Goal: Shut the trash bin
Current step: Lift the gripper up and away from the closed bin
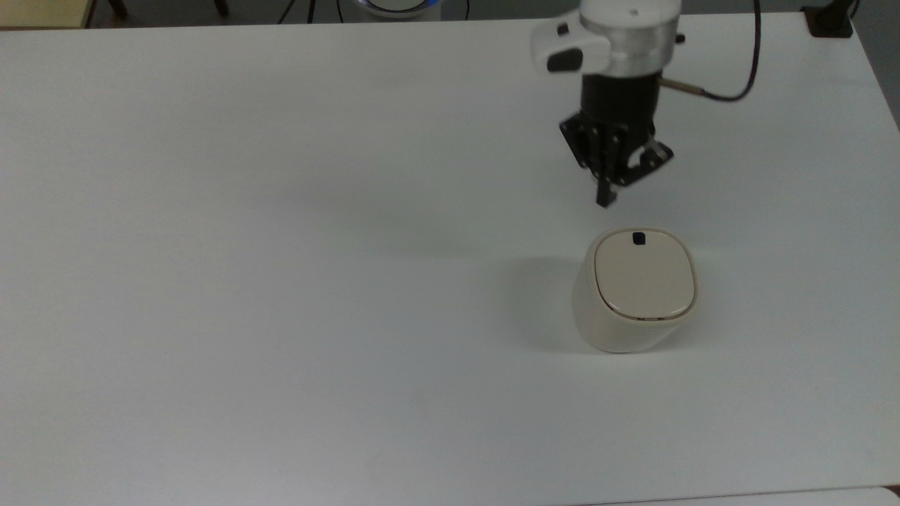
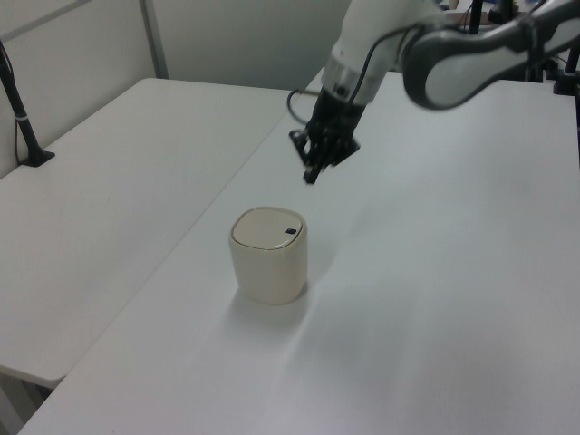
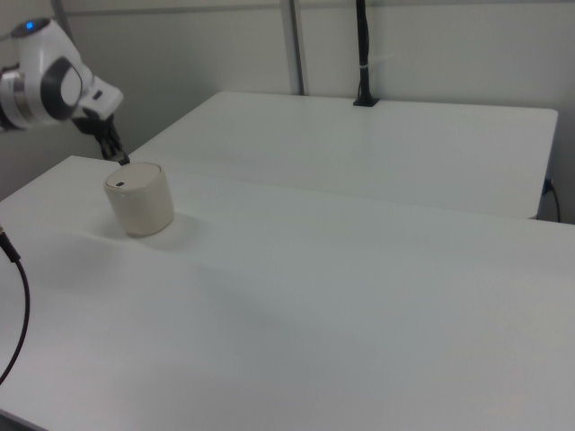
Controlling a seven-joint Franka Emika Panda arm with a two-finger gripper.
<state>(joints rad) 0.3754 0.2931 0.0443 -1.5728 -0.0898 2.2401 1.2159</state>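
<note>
The bin [image 1: 636,292] sits on the white table [image 1: 281,281], toward the top view's right, and its lid [image 1: 645,274] lies flat and flush on the rim — shut. There's the small black mark [image 1: 638,238] at the lid's far edge, plain to see. The gripper [image 1: 605,200] hangs in the air just beyond that far edge, clear of the lid, touching nothing. Its fingers are pressed together into one dark point, aimed down, nothing between them. In the left view the gripper [image 2: 311,176] floats above and behind the bin [image 2: 267,256]; in the right view it [image 3: 122,160] hovers right at the bin's [image 3: 139,198] far left corner.
</note>
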